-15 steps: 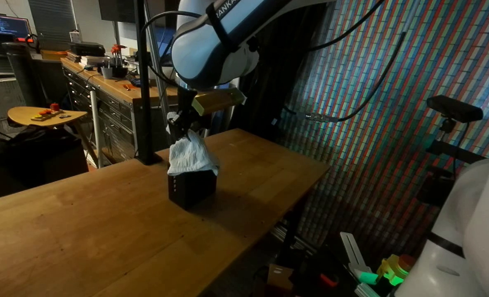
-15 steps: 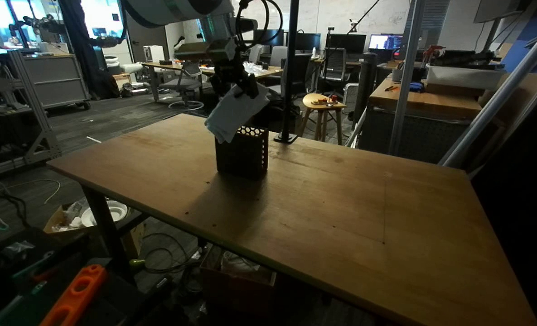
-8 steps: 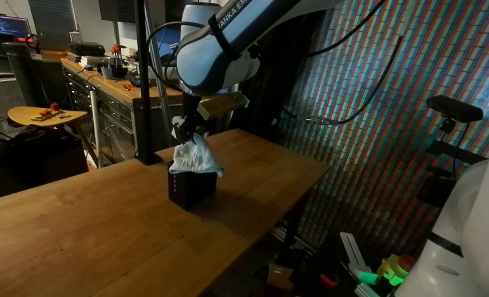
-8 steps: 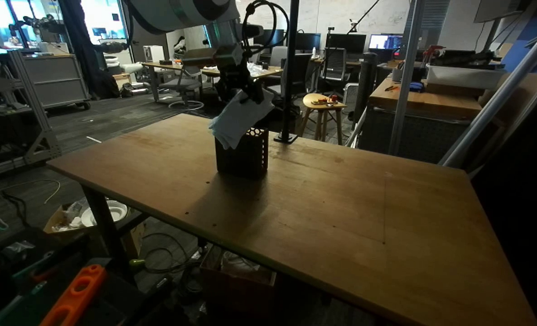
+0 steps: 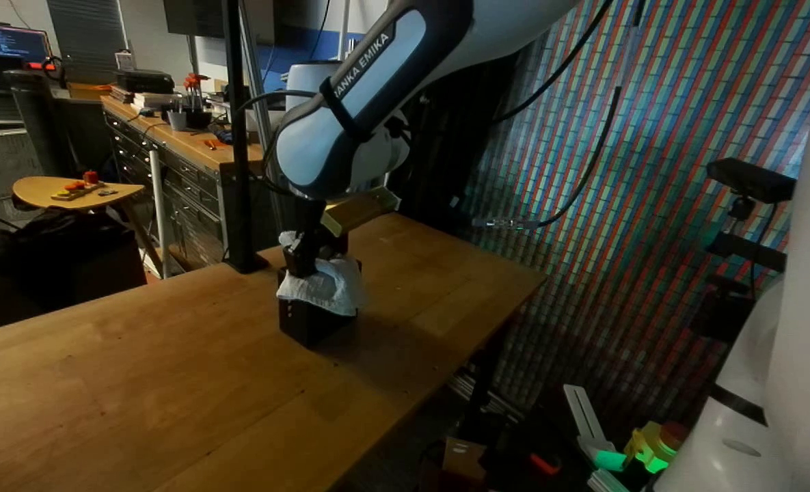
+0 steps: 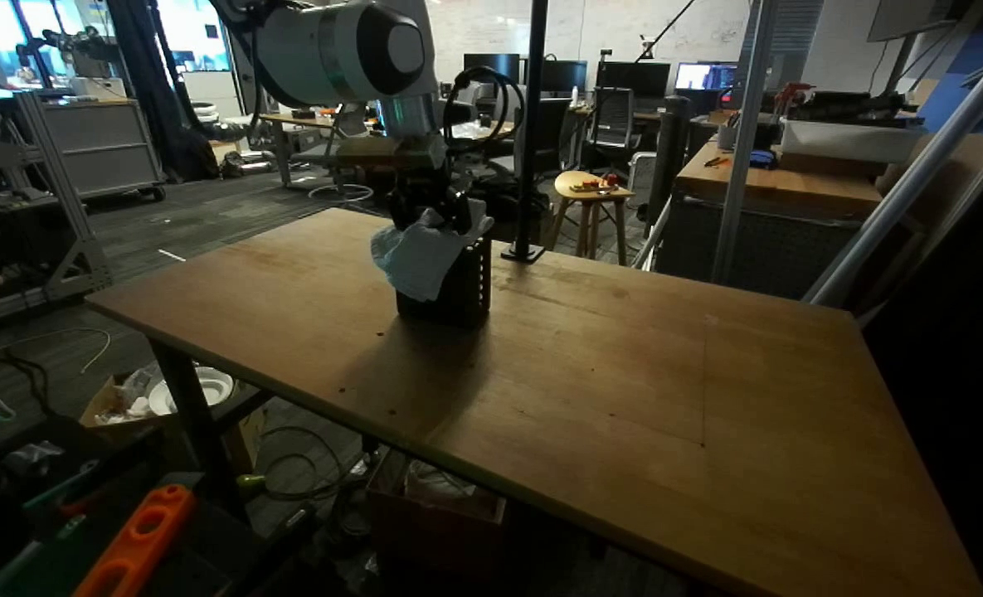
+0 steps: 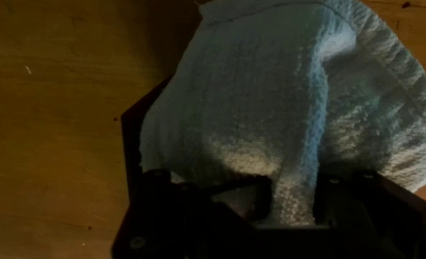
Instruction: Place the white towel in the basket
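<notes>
Worktop open and broad on both sides of upright black basket; black pole near basket, at edge. Across basket mouth, overhanging rim: white towel; cannot tell how much inside. Fingers clamped on towel.

White arm sloping down toward the white towel in an exterior view, wrist above it, tool pointing downward at it, black fingers clamped either side of a narrow fold of it
</notes>
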Available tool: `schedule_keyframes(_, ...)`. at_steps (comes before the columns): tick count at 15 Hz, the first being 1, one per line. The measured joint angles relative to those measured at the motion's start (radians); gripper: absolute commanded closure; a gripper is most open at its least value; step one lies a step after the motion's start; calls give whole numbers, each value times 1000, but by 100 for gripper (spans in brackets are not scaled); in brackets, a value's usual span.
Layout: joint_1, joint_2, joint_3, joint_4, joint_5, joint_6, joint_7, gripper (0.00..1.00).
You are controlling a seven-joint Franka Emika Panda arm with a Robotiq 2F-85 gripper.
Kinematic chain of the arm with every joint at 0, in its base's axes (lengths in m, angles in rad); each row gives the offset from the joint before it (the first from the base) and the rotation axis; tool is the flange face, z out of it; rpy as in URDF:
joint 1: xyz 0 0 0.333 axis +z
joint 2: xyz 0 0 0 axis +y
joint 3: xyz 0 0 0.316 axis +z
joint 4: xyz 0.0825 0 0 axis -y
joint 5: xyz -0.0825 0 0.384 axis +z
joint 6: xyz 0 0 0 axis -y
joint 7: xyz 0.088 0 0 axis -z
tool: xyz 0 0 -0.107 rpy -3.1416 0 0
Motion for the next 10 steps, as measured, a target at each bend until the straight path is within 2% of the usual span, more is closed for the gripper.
schedule_keyframes(6, -1, 26, 19, 27, 92, -7, -89, 100)
schedule_keyframes(9, -1, 28, 23, 29, 121, -12, -105, 90)
schedule_keyframes(10, -1, 28, 23, 29, 125, -13, -105, 92)
